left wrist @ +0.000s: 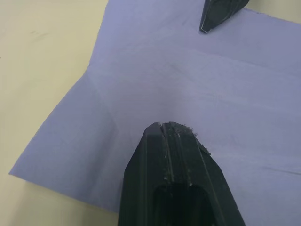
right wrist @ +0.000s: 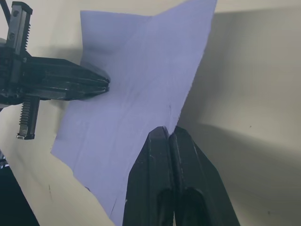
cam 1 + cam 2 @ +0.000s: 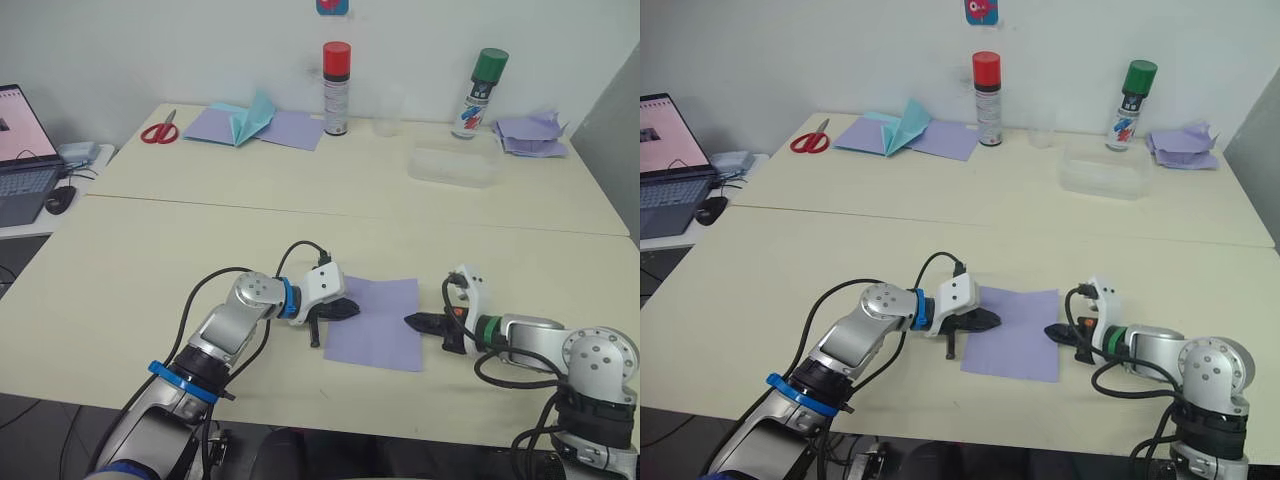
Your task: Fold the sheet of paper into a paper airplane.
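one sheet of paper (image 3: 375, 322), two spray cans. sheet lavender, flat, unfolded, faint creases, near counter (image 3: 150, 290) front edge. left gripper (image 3: 345, 309) clenched, tip on sheet's left edge; right gripper (image 3: 415, 321) clenched, tip at sheet's right edge. sheet lies between them.

1. Red scissors (image 3: 159, 131) lie at the far left of my worktop (image 3: 150, 260).
2. Purple sheets (image 3: 290, 128) carry a teal peaked piece (image 3: 256, 117).
3. Red-capped can (image 3: 336, 88) and green-capped can (image 3: 479, 93) stand upright.
4. A clear tray (image 3: 453, 165) sits between them, nearer me.
5. Crumpled purple papers (image 3: 531, 134) are far right.
6. A laptop (image 3: 22, 152) is at left.
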You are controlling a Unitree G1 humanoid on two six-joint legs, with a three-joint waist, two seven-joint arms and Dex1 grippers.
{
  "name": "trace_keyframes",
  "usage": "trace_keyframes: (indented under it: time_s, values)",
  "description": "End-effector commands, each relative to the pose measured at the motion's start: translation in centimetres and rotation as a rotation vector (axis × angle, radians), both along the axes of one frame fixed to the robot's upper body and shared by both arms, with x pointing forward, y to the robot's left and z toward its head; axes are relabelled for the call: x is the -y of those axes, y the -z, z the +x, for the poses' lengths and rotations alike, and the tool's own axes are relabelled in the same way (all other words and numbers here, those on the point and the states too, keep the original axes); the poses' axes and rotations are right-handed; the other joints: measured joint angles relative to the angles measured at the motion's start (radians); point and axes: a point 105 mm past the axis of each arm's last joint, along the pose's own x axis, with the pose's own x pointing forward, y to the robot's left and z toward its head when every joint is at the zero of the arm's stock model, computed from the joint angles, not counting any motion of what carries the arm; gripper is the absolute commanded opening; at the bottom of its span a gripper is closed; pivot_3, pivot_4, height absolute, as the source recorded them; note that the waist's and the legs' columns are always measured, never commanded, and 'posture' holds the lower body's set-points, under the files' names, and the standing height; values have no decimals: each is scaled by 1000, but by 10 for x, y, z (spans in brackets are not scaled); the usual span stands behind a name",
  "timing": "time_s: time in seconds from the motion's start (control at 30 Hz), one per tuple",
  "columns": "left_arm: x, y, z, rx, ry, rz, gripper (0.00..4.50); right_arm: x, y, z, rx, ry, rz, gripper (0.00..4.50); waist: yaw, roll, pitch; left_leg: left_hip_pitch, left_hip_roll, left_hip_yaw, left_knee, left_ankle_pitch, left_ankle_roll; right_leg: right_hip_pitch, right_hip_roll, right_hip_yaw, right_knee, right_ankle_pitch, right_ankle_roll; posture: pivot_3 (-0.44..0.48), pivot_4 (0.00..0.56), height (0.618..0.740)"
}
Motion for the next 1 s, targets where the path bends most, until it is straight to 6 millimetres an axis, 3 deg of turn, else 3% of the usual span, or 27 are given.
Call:
trace_keyframes:
  time_s: [0.03,0.23,0.43,0.6,0.77,1.0]
  values:
    - [-11,24,-2,-59,-35,85,0,4,-2,-3,11,-5,-14,46,0,0,0,0,0,0,0,0,0,0,0,0,0,0,0,0,150,740]
    - [-8,29,-7,-67,-30,84,0,0,-12,-3,75,-60,-18,46,0,0,0,0,0,0,0,0,0,0,0,0,0,0,0,0,150,740]
    - [-8,31,-8,-71,-32,83,0,11,-27,4,157,-49,-33,2042,0,0,0,0,0,-1,0,0,0,1,0,0,0,0,0,0,150,740]
    - [-9,30,-8,-69,-36,83,0,26,-45,24,278,-2,-98,3827,-1,0,0,0,0,-1,1,0,0,1,0,0,0,0,0,0,150,740]
    - [-8,30,-8,-70,-23,87,0,19,-48,39,335,17,-107,3827,-1,0,-1,1,0,-2,1,0,0,1,1,-1,0,0,0,0,150,740]
    - [-6,30,-10,-71,-8,89,0,9,-37,40,315,33,-100,3827,0,0,0,0,0,-1,2,0,0,2,0,0,0,0,0,0,150,740]
